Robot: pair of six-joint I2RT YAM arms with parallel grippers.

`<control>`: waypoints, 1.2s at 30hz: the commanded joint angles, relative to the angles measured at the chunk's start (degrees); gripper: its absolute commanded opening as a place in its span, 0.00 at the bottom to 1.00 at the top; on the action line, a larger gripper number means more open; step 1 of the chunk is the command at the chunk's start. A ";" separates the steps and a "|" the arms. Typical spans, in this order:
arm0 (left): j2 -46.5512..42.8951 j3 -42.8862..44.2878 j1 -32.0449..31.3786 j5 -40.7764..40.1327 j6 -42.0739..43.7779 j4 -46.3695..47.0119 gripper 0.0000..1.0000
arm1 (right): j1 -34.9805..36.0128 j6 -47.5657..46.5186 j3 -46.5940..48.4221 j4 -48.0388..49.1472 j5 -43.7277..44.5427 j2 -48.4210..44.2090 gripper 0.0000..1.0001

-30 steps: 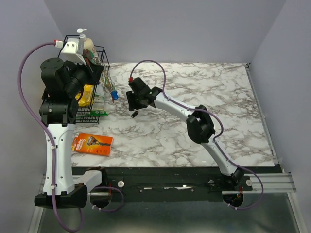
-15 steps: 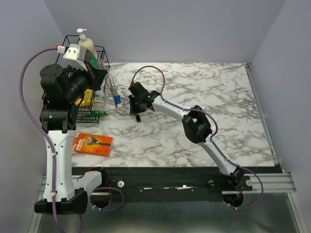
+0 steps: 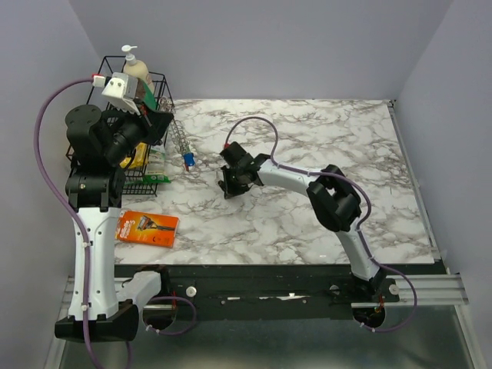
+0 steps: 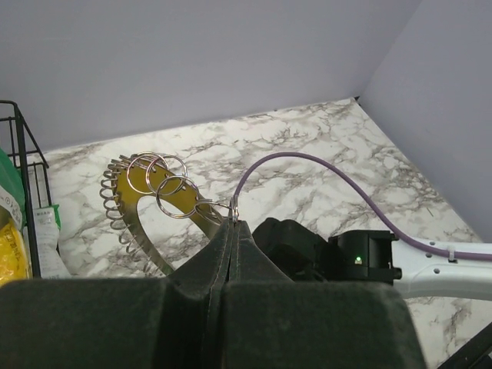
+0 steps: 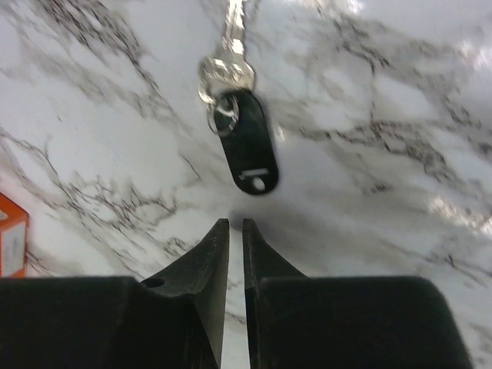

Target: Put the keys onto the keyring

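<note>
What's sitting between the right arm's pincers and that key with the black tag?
Nothing. In the right wrist view, only bare marble table separates the right fingers from the key.

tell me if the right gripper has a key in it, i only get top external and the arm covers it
observer: No. In the right wrist view the right gripper has its jaws almost shut on nothing. A silver key lies on the marble just ahead of the tips.
operator: is that key loose or on something
observer: A small split ring joins it to a black fob.
operator: and what exactly is the left pinching
observer: In the left wrist view the left gripper is shut on a small wire ring, which links through larger rings to the keyring.
</note>
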 commanded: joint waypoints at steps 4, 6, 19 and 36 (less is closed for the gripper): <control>-2.09 -1.11 0.26 2.61 -2.00 4.31 0.00 | 0.12 -2.80 -12.17 -0.18 -1.46 -7.79 0.19; -2.27 -1.37 0.26 2.70 -2.26 4.57 0.00 | 0.12 -3.59 -12.62 0.35 -1.46 -10.86 0.21; -2.71 -1.37 0.26 3.31 -2.79 4.84 0.00 | 0.12 -6.32 8.46 -1.05 2.05 -1.57 0.34; -3.59 -1.29 0.26 6.13 -2.71 5.54 0.00 | -0.59 -3.77 22.71 -5.01 8.20 10.74 0.43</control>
